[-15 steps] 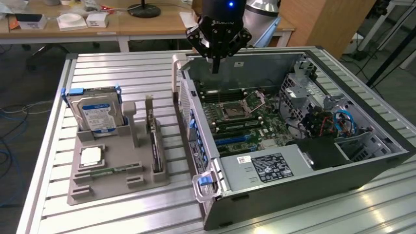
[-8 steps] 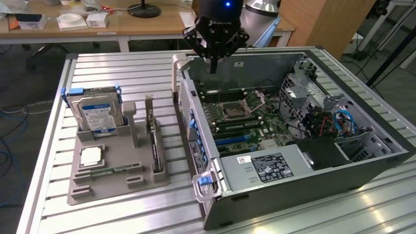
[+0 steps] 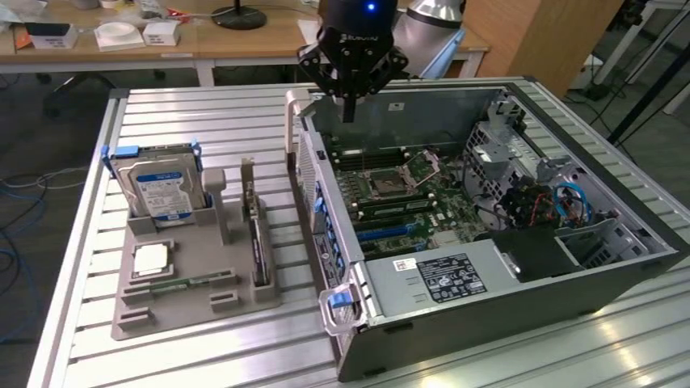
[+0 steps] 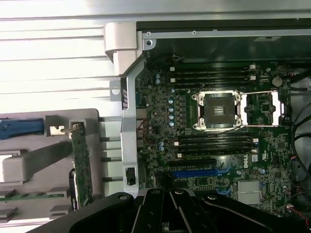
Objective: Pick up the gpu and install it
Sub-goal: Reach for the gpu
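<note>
Gpu (image 3: 257, 246) in tray (image 3: 194, 315), exterior view's left of case (image 3: 518, 315) (hard drive (image 3: 161, 190) further left).

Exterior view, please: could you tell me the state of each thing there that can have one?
Black robot gripper: shut, empty, over the case.
Thin dark gpu card with silver bracket: on edge in the grey tray, not picked up.
Dark computer case: on its side, panel off.
Silver hard drive with blue label: upright in the tray.
Motherboard's processor socket: cover swung open.
</note>
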Available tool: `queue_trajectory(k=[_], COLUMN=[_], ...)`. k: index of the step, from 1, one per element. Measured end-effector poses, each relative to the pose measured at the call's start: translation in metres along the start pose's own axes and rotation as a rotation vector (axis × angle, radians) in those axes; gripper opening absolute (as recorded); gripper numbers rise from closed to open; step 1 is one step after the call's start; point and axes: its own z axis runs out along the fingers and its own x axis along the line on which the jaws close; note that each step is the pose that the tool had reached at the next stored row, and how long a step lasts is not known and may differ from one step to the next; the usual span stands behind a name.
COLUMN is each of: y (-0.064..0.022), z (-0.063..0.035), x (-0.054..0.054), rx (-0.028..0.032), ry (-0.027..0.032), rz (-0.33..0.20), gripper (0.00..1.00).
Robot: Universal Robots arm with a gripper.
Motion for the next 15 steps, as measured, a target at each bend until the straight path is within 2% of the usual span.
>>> queue_trajectory(k=[15], y=[-0.0010], z=[0.0000], x=[0.013], rx=[-0.0001], ry=[-0.0001], rz=[0.000], gripper=[0.11])
